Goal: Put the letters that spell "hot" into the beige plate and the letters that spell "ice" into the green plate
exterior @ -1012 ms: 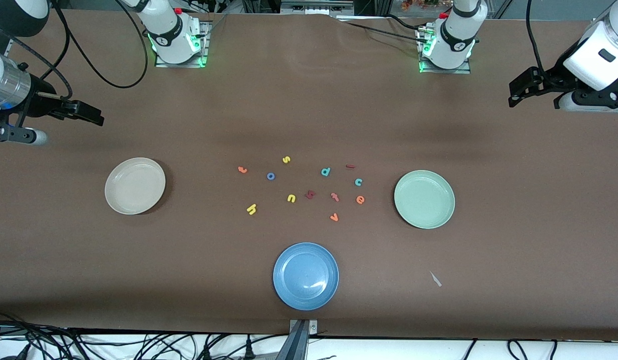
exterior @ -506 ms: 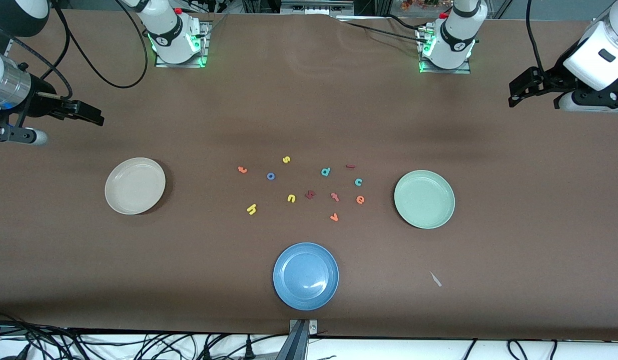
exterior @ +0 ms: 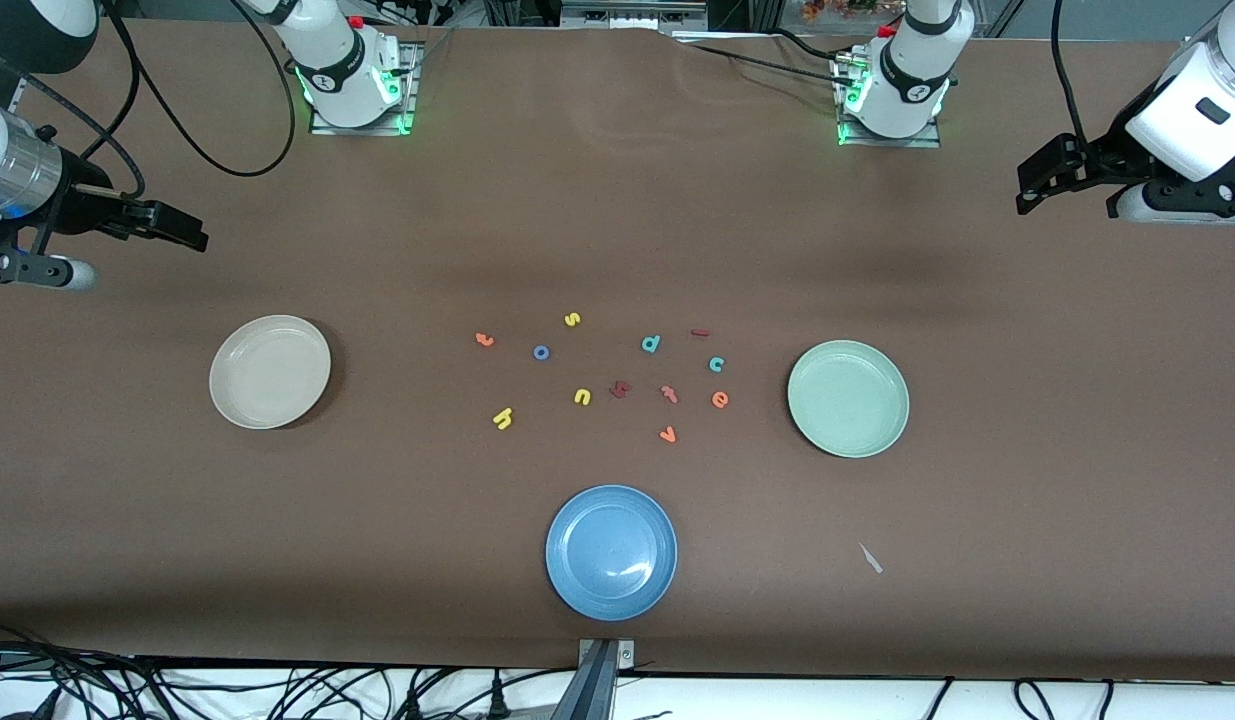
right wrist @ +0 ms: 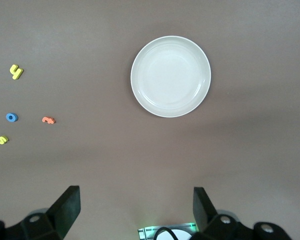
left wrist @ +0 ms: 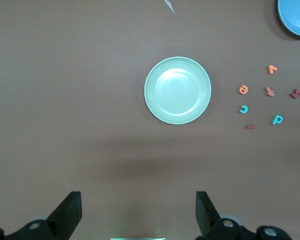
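Nothing has moved: both arms wait, left gripper (exterior: 1027, 190) and right gripper (exterior: 182, 230) spread open, empty. Three round plates: beige plate (exterior: 270, 372), green plate (exterior: 848, 398), blue plate (exterior: 611, 552). Twelve foam letters lie between them, including yellow "h" (exterior: 503, 418), blue "o" (exterior: 541, 352), orange "t" (exterior: 485, 340), red "i" (exterior: 700, 333), teal "c" (exterior: 716, 364), orange "e" (exterior: 720, 400).

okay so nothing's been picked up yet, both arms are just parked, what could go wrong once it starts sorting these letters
1. Look-alikes: the orange "t" has a red-orange t-like letter among the group, and the teal "c" lies close to the teal "d". A wrong pick seems likely.
2. The dark red bar "i" is thin and flat, so fingers may slip off it.
3. The blue plate is a decoy beside the beige plate and green plate.
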Controlling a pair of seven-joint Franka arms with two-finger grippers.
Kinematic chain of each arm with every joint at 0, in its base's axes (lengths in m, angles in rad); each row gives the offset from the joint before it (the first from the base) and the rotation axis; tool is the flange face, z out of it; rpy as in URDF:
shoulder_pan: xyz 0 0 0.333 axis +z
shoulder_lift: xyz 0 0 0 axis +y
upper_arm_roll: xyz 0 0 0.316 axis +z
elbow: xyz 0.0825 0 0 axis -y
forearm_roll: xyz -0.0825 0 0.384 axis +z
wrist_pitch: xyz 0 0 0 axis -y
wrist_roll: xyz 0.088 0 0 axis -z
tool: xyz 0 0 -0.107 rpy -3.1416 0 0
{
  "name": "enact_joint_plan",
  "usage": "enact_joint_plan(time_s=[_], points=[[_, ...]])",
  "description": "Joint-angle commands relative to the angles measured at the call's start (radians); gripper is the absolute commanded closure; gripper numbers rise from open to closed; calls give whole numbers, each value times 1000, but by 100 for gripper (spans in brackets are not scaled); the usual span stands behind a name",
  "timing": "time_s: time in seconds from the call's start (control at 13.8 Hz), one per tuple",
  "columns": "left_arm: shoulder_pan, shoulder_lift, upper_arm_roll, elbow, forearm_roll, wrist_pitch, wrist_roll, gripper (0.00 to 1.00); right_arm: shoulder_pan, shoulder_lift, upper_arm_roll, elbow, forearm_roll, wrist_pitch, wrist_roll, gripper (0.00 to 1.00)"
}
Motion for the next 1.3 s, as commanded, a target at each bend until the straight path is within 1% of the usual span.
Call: enact_joint_plan(time_s=[0.0,0.72,0.94,1.08,1.23], points=[[6,11,-2,29,-32,-14,-2,0,9,9,-7,24,3,-20,3,0],[5,11,-6,28,-30,-16,-5,0,9,9,-7,24,3,-20,3,0],[5,13,-8,28,-26,-66,0,0,11,10,-4,24,3,-20,1,0],[2,19,-8,26,-26,-66,-1,0,11,21,-3,24,4,-22,-2,0],[-9,68,-10,28,-30,-76,-2,0,11,21,-3,24,4,-27,-2,0]])
